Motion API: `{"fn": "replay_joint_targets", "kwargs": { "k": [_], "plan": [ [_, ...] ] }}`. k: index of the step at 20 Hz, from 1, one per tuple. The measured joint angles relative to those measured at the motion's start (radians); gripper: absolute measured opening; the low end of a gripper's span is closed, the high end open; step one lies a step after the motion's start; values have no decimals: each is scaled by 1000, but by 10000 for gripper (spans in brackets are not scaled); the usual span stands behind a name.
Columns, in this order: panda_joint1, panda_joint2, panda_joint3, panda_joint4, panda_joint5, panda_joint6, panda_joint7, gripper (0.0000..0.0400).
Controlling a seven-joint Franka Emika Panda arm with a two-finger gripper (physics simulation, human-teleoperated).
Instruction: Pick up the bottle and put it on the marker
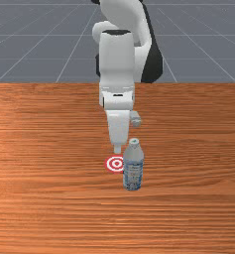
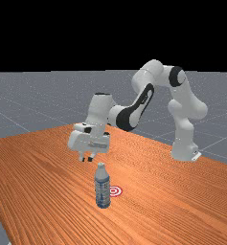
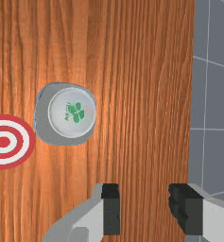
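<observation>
Bottle [image 1: 133, 171]: upright on the table [image 1: 44, 213], with a pale cap [image 3: 72, 112], a grey shoulder and a blue and white label [image 1: 133, 171]. In the front view it stands right of the middle.
Cap top: round, with a green mark, seen from above in the wrist view.
Marker [image 1: 114, 163]: a flat target of red and white rings on the wood, just beside the bottle. The front view has it to the left of the bottle and a little farther from the camera; there the bottle overlaps its edge. In the far view it lies to the right of the bottle, partly behind it.
Gripper [image 2: 86, 159]: up off the table, pointing down, its tips near cap height in the far view's picture and to the left of the cap.
Fingers [image 3: 111, 208]: spread wide, with wood in view between them. The bottle is outside the gap, off past one finger, and the marker is farther out on that same side.
Arm [image 2: 184, 127]: white with black joints, its base on the table at the far view's right, bent over toward the far view's left.
Table edge: past the other finger in the wrist view, with grey floor [image 3: 215, 94] and pale lines beyond.
</observation>
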Motion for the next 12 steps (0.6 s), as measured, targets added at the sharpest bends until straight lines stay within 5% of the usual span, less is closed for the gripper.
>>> {"fn": "replay_joint_targets", "kwargs": {
  "k": [1,2,3,4,6,12],
  "plan": [
    [5,-11,-4,120,0,-491,2,253],
    [5,-33,-4,83,0,-461,2,311],
    [-9,-10,10,137,29,-552,-20,346],
    [4,-38,-3,88,2,-491,0,367],
    [5,69,-3,284,1,-607,0,388],
    [13,88,11,327,-17,-656,-59,400]
  ]
}}
